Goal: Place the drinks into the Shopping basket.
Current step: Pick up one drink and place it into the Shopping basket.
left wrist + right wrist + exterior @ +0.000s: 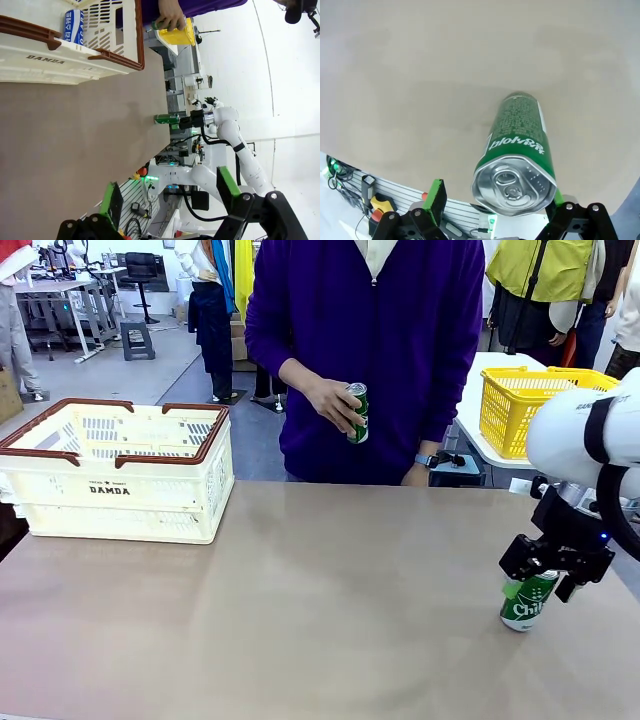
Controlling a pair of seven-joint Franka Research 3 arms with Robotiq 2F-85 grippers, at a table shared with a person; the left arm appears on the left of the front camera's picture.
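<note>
A plain beige-brown surface [330, 600] carries two things. The cream-white Shopping basket [120, 508], dark brown at the rim, sits at its far left corner. A green drink can [528, 602] stands near the right edge, well apart from the basket, apparently upright on its base.

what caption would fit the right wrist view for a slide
Open right gripper set around the top of a green can standing on the beige table.

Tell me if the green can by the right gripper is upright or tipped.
Upright: the green can stands base-down on the table, its lid facing the right wrist camera.
</note>
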